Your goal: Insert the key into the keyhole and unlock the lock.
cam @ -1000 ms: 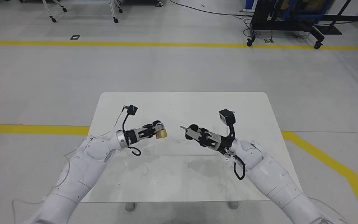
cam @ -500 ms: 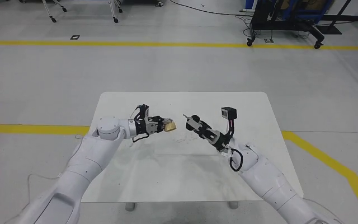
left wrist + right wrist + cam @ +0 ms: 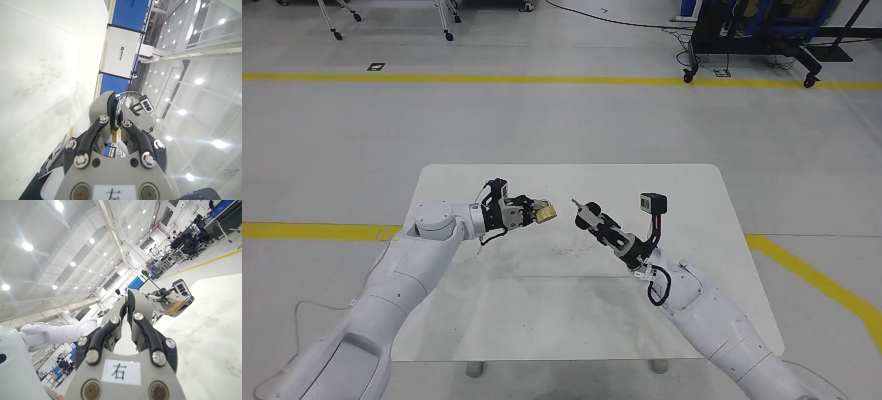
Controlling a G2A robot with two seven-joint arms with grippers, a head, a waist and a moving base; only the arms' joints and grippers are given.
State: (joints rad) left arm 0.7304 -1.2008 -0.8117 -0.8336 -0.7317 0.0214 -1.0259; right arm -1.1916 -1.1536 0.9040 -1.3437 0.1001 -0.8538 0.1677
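The lock (image 3: pixel 544 212) is just left of the key (image 3: pixel 577 206), both over the table (image 3: pixel 682 190).

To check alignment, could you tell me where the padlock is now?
Top view: the padlock is held in the left gripper above the table, facing the key in the right gripper.

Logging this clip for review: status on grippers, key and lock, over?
Left gripper shut on lock, right gripper shut on key. Key apart from lock, not inserted. Nothing between them.

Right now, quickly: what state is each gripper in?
Left gripper: shut on the brass padlock.
Right gripper: shut on the key.
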